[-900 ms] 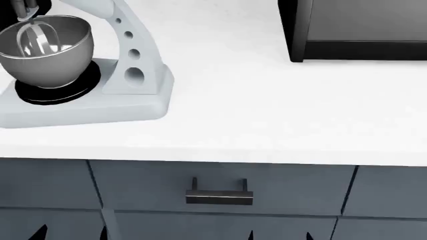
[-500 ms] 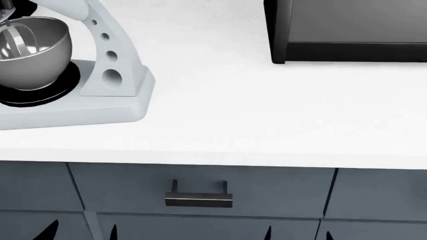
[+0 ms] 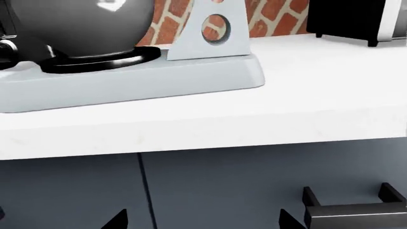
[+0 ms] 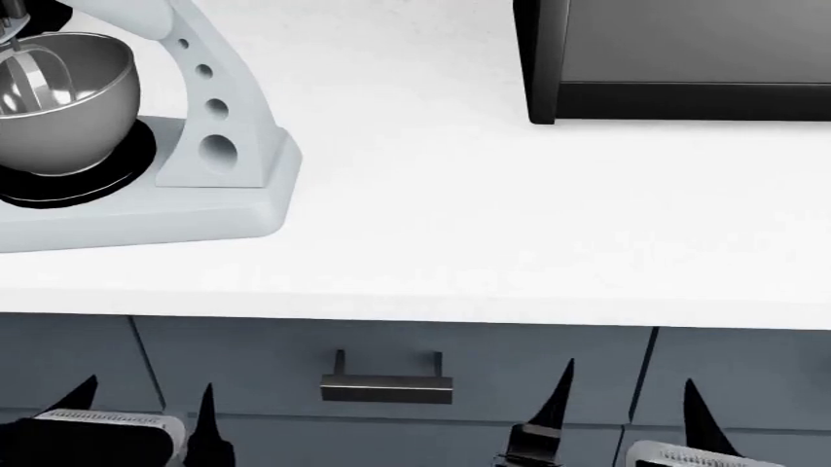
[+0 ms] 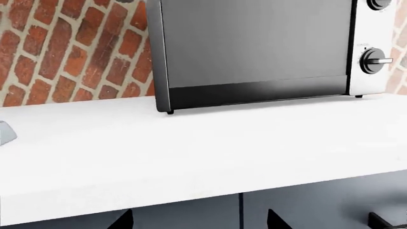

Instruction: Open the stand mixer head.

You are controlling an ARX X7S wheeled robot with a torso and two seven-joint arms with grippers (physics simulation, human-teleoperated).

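Observation:
The pale grey-white stand mixer stands at the back left of the white counter. Its sloping neck (image 4: 208, 107) and base (image 4: 156, 219) show, but the mixer head is almost wholly cut off by the head view's top edge. The metal beater (image 4: 26, 83) hangs inside the steel bowl (image 4: 78, 122). The neck (image 3: 213, 28) and bowl (image 3: 83, 24) also show in the left wrist view. My left gripper (image 4: 143, 404) and right gripper (image 4: 628, 399) are both open and empty. They sit low in front of the cabinet drawers, below the counter edge and far from the mixer.
A black toaster oven (image 4: 675, 58) stands at the back right of the counter, and it also shows in the right wrist view (image 5: 254, 47). A drawer handle (image 4: 387, 384) sits between the grippers on the grey cabinet front. A brick wall (image 5: 70, 52) lies behind.
The head view first shifted, sliding the scene left. Since then both grippers have risen into the bottom of the view. The mixer has not moved.

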